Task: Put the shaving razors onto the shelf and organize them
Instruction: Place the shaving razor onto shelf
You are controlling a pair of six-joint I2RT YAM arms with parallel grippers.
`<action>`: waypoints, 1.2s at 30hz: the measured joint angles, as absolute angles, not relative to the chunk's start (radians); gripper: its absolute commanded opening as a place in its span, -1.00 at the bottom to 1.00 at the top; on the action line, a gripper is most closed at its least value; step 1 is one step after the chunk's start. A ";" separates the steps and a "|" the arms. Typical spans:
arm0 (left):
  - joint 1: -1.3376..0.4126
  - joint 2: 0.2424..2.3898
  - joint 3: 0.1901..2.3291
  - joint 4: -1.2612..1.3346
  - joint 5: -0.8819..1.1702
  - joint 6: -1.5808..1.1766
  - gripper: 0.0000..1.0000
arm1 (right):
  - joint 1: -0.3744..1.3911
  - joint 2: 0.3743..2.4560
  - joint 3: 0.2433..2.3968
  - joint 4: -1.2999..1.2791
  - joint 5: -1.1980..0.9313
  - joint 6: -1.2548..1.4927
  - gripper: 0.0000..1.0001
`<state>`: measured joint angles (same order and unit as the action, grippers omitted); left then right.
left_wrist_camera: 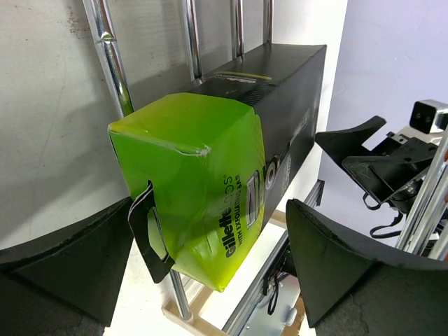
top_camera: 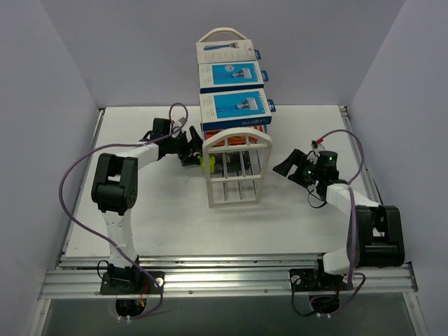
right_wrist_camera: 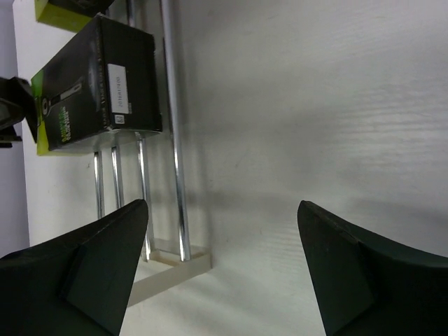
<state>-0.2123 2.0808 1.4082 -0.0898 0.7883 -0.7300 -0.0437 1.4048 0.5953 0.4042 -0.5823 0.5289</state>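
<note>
Left end effector [top_camera: 192, 149], spread wide, straddles a black-and-lime razor box [left_wrist_camera: 210, 175] in the shelf [top_camera: 234, 164]; right end effector [top_camera: 292, 170], wide and empty, hangs nearer the table's [top_camera: 175, 224] right edge.

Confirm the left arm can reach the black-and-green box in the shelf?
Likely yes: the box sticks out past the shelf bars, between the fingers of the open left gripper, nothing blocking.

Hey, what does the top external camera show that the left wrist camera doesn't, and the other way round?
Top external only: blue-and-white Harry's boxes on the shelf's upper tiers, with orange boxes beneath. Left wrist only: the gillette lettering and black hang tab on the lime-green end. Both: the black-and-lime box among the shelf bars, and the right arm's open fingers beyond it.
</note>
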 measured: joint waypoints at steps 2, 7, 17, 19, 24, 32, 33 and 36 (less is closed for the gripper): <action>-0.215 2.093 1.415 -0.090 0.788 -0.731 0.88 | -0.011 1.435 0.623 0.424 -0.582 0.542 0.46; -0.218 2.111 1.433 -0.090 0.788 -0.740 0.88 | 0.025 1.492 0.665 0.467 -0.589 0.573 0.35; -0.228 2.112 1.468 -0.139 0.760 -0.732 0.88 | 0.026 1.567 0.747 0.494 -0.613 0.601 0.38; -0.229 2.112 1.481 -0.181 0.737 -0.715 0.88 | 0.026 1.567 0.747 0.495 -0.616 0.602 0.40; -0.228 2.112 1.531 -0.300 0.667 -0.652 0.88 | 0.026 1.567 0.747 0.495 -0.618 0.602 0.43; -0.226 2.093 1.533 -0.391 0.601 -0.587 0.88 | 0.026 1.568 0.747 0.498 -0.621 0.601 0.43; -0.225 2.083 1.526 -0.393 0.600 -0.583 0.88 | 0.026 1.568 0.747 0.498 -0.622 0.601 0.44; -0.220 2.043 1.493 -0.392 0.599 -0.578 0.88 | 0.026 1.568 0.747 0.498 -0.626 0.601 0.43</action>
<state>-0.2199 2.0434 1.4929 -0.3916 0.5991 -0.5777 0.0261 1.5677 0.7467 0.4976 -0.6258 0.6014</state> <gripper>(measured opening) 0.941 0.718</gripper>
